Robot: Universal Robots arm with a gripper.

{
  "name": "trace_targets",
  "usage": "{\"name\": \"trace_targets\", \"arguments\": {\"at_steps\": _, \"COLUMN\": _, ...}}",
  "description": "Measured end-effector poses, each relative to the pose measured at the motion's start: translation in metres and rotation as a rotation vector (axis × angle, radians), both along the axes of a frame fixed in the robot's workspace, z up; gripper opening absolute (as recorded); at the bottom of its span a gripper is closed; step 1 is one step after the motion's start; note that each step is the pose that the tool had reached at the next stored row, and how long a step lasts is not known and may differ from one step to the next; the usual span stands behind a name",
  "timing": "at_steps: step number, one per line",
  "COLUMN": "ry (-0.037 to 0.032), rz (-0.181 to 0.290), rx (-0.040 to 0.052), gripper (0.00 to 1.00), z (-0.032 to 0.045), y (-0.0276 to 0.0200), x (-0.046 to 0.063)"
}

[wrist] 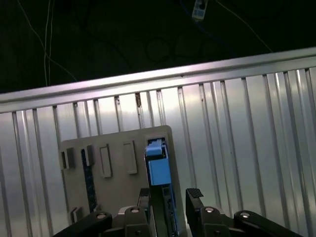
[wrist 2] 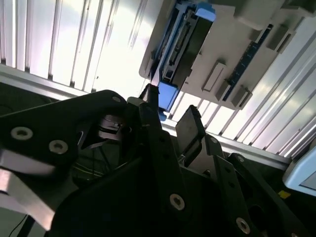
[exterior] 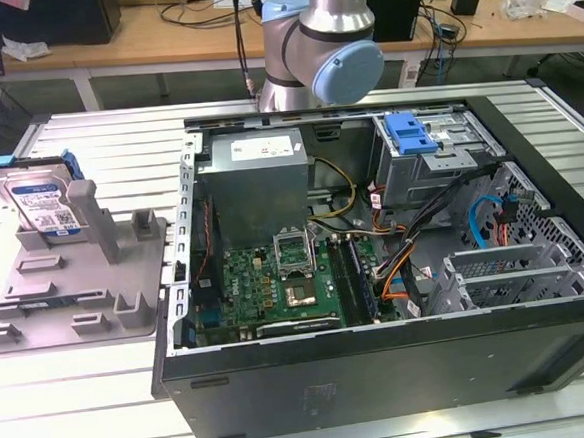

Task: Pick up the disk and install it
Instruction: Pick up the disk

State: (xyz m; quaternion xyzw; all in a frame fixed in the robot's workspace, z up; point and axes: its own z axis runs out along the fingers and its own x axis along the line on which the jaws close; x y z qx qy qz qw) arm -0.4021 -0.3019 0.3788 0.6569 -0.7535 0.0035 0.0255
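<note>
Disk (exterior: 42,201), standing upright in grey holder (exterior: 98,308) on worktop (exterior: 75,415) beside open computer case (exterior: 384,383); gripper (wrist: 169,195), spread and empty, hanging clear of disk.

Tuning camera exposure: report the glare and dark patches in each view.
Exterior view: white glare on the table slats at left and in front, with some shade inside the computer case along its near wall. Second wrist view: the table slats wash out white with glare, and the gripper reads as a dark silhouette. First wrist view: slats evenly lit, a bright strip on the edge rail, near-black beyond.
</note>
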Motion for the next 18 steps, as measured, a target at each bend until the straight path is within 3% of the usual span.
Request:
{"name": "trace_targets", "arguments": {"at_steps": 2, "ry": 0.0033, "rz": 0.036, "rx": -0.0094, "gripper": 0.42, "z": -0.0008, "y": -0.0001, "x": 0.000}}
{"name": "trace_targets", "arguments": {"at_steps": 5, "ry": 0.0052, "rz": 0.096, "rx": -0.0140, "gripper": 0.42, "z": -0.0025, "y": 0.0000, "x": 0.000}}
{"name": "trace_targets", "arguments": {"at_steps": 10, "ry": 0.0052, "rz": 0.109, "rx": -0.0158, "gripper": 0.42, "z": -0.0028, "y": 0.0000, "x": -0.001}}
{"name": "trace_targets", "arguments": {"at_steps": 14, "ry": -0.0083, "rz": 0.109, "rx": -0.0168, "gripper": 0.42, "z": -0.0069, "y": 0.0000, "x": -0.001}}
{"name": "trace_targets", "arguments": {"at_steps": 18, "ry": -0.0102, "rz": 0.109, "rx": -0.0219, "gripper": 0.42, "z": -0.0117, "y": 0.0000, "x": -0.003}}
